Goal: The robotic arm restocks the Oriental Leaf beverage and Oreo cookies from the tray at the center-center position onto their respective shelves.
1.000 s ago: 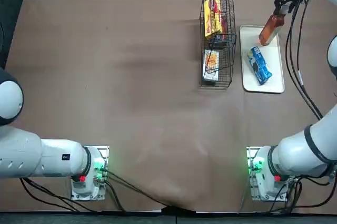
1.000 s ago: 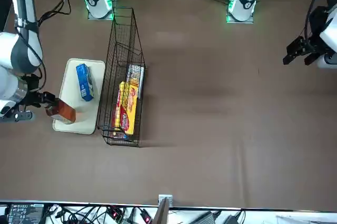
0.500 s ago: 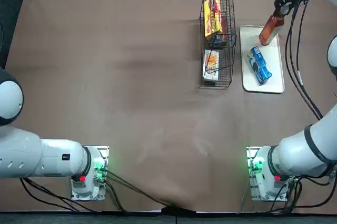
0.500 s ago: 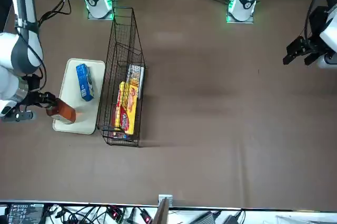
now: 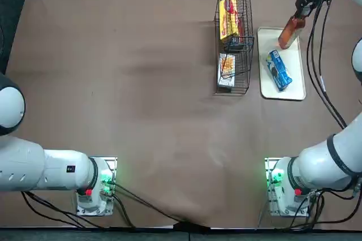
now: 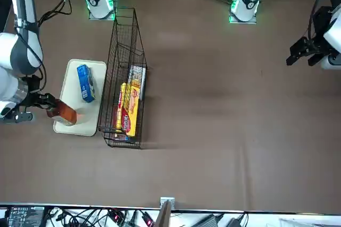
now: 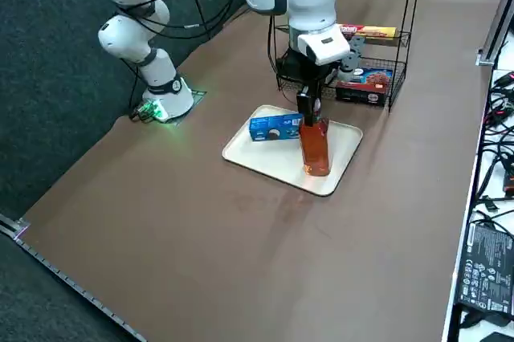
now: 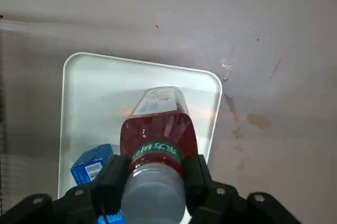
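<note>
the right jaws (image 8: 157, 184) grasp the bottle (image 8: 160, 140) over the cream tray (image 8: 100, 103) on the brown table (image 8: 274, 50).

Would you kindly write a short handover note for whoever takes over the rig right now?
Right gripper: shut on the neck of the Oriental Leaf bottle, over the tray.
Oreo packet: lying on the cream-white tray, beside the bottle.
Black wire rack: next to the tray, with yellow-and-red boxes in it.
Done: bottle gripped.
Left: put the bottle on its shelf, then pick up and shelve the Oreo packet. Neither is in the rack.
</note>
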### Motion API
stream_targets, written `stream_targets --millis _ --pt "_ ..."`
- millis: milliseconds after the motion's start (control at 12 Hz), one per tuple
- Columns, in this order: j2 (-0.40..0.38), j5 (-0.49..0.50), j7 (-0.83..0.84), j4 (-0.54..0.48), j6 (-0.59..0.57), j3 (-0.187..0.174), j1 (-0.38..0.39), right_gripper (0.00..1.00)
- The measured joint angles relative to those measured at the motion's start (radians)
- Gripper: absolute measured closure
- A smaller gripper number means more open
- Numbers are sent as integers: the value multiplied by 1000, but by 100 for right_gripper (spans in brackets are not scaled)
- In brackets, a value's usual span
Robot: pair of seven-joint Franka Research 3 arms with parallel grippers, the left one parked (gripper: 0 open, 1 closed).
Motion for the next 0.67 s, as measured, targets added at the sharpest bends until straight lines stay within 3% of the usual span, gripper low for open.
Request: stream_targets --millis 333,667 --pt "-1 3 0 1 0 0 0 42" --pt "-12 81 21 73 -80 7 4 42"
